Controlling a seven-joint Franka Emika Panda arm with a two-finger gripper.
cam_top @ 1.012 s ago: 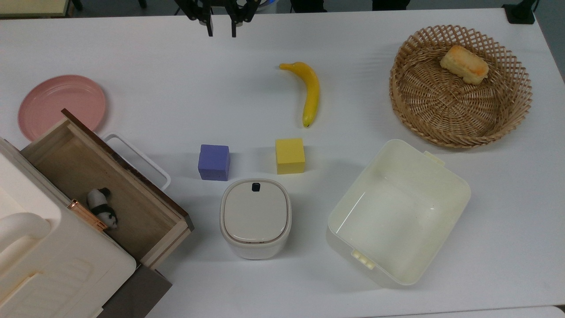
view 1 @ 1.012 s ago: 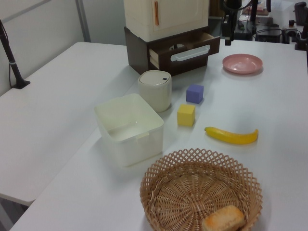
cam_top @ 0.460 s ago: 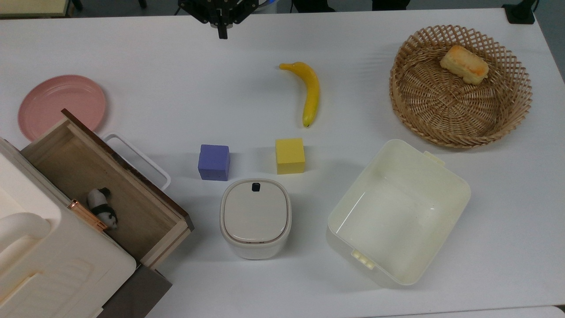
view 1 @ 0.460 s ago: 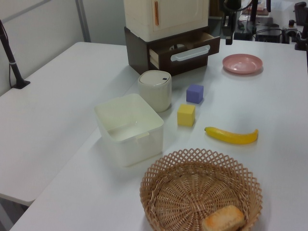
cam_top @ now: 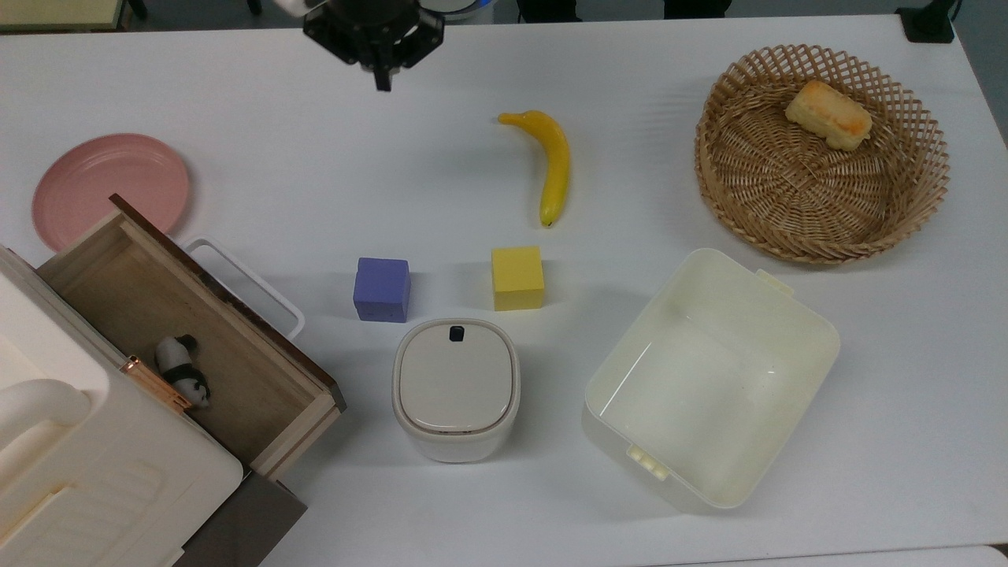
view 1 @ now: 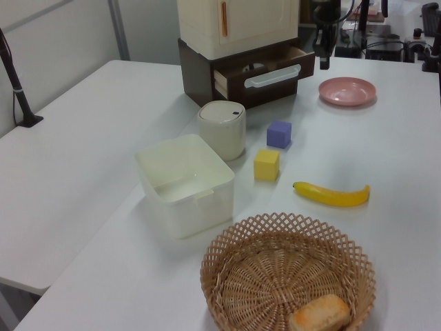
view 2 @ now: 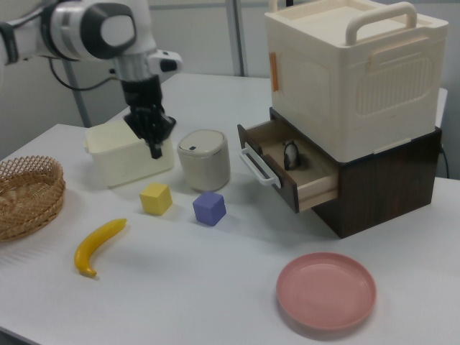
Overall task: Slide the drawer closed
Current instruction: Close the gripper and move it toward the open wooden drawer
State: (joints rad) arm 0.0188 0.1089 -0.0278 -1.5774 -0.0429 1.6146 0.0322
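1. Top view: the gripper hung near the table's far edge, its fingers pressed together into one point and clasping nothing.
2. The drawer stood pulled out of its dark cabinet, well apart from the fingertips, toward the top view's lower left. Its dark front panel carried a white loop handle on the side facing the fingers.
3. A small panda figure lay inside the drawer, close to the cabinet's mouth, under the edge of the cream case stacked on top.
4. Between the fingertips and the handle lay bare white tabletop. A pink plate sat off that stretch to the top view's left, its rim just beside the drawer's far corner.
5. A purple cube sat well below the fingertips in the top view, near the handle's end but apart from it. A yellow cube sat beside it to the top view's right, with a gap between them.
6. A lidded white container stood just beyond the purple cube, away from the fingers, beside the drawer's open end.
7. A banana lay to the top view's right of the fingertips.
8. Farther that way sat a cream bin and a wicker basket holding a piece of bread.
9. Right view: the closed tip hovered above the table, in front of the cream bin.
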